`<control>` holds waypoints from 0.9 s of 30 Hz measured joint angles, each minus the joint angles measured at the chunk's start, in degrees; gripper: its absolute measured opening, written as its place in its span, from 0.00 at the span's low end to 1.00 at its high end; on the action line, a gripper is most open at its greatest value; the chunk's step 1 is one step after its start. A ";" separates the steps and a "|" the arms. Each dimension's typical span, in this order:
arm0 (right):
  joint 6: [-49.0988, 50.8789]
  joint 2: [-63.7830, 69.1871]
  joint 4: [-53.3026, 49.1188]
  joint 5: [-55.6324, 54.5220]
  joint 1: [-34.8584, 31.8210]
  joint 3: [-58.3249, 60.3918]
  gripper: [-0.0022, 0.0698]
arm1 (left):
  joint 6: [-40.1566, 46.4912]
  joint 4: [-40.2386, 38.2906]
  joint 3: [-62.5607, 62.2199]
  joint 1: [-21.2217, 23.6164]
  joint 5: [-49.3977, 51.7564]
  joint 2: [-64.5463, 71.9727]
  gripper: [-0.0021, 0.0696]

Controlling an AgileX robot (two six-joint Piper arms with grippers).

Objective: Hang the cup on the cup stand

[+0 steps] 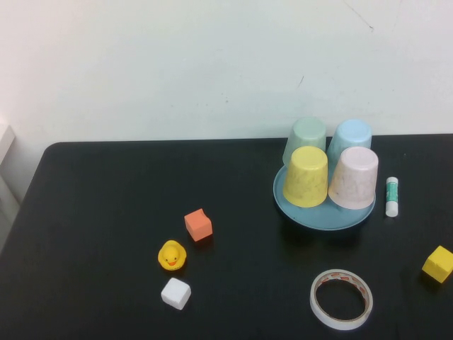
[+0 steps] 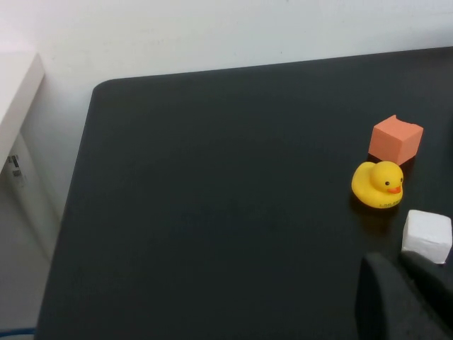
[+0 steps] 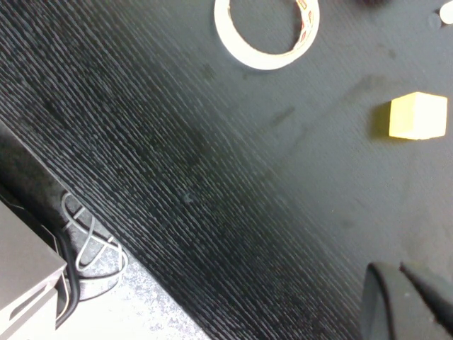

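The pink cup (image 1: 353,177) sits upside down on the stand (image 1: 322,214), far right of the tabletop (image 1: 106,212), beside the yellow cup (image 1: 306,176). Each tool, left (image 2: 407,297) and right (image 3: 407,301), shows only at its own wrist view's edge; spread can't be told. The right arm looks nearer.

black table (image 1: 106,234) with rounded far-left corner, plain white wall (image 1: 177,64) behind, white furniture edge (image 2: 14,92) at far left, cables (image 3: 88,248) on speckled floor
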 joint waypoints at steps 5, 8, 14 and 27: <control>-1.72 -0.12 -0.90 0.00 0.00 0.08 0.03 | 0.00 0.00 0.00 0.00 0.00 0.00 0.03; -3.35 -2.19 -2.26 -3.20 -0.11 0.62 0.03 | 0.00 0.00 0.00 0.00 0.00 0.00 0.03; -8.20 -12.75 -1.19 -27.69 -9.53 6.33 0.03 | 0.97 0.00 0.00 -0.10 0.00 0.00 0.03; -24.05 -35.91 16.45 -58.47 -51.30 28.64 0.03 | 1.17 0.00 0.00 -0.10 0.00 0.00 0.03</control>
